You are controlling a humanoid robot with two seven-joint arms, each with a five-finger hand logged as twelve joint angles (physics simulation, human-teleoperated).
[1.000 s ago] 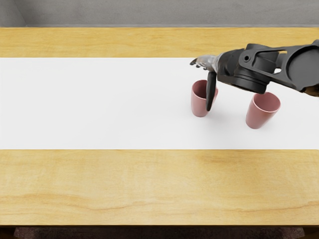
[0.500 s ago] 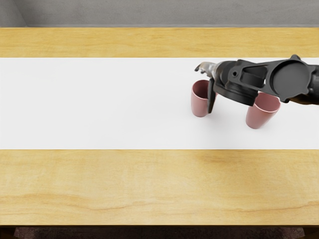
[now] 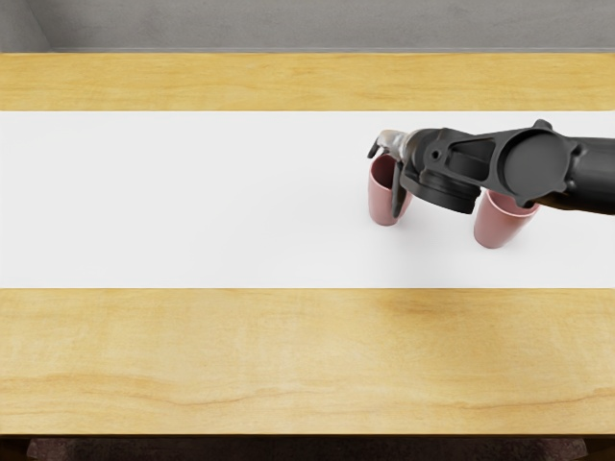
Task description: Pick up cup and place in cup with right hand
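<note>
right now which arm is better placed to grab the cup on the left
The right: its hand is already at the left-hand pink cup, fingers reaching down by the rim, no grasp visible. The left arm is out of view, so it looks the poorer choice.

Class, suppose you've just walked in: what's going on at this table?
The robot's right hand is at the left-hand pink cup, its fingers spread near the rim; whether they touch it is unclear. That cup stands on the white strip, as does the other pink cup, partly hidden behind the arm. Neither cup is inside the other.
</note>
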